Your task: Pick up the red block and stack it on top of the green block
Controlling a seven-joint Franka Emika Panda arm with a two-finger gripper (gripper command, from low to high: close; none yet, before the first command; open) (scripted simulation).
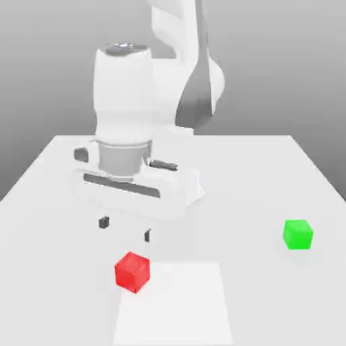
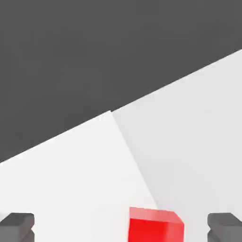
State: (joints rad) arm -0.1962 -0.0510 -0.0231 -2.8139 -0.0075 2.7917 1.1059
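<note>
White table (image 1: 270, 176), red block (image 1: 132, 272) near wide-apart claw (image 1: 126, 228), green block (image 1: 297, 234) well apart.

White arm, tool (image 1: 126, 229) downward, dark fingers (image 1: 104, 222) wide apart.

Both blocks sit on the tabletop (image 1: 270, 169), well apart: the red block (image 1: 132, 272) toward the exterior view's left, the green block (image 1: 297, 234) toward its right; the end effector (image 1: 126, 228) hangs just behind the red block
</note>
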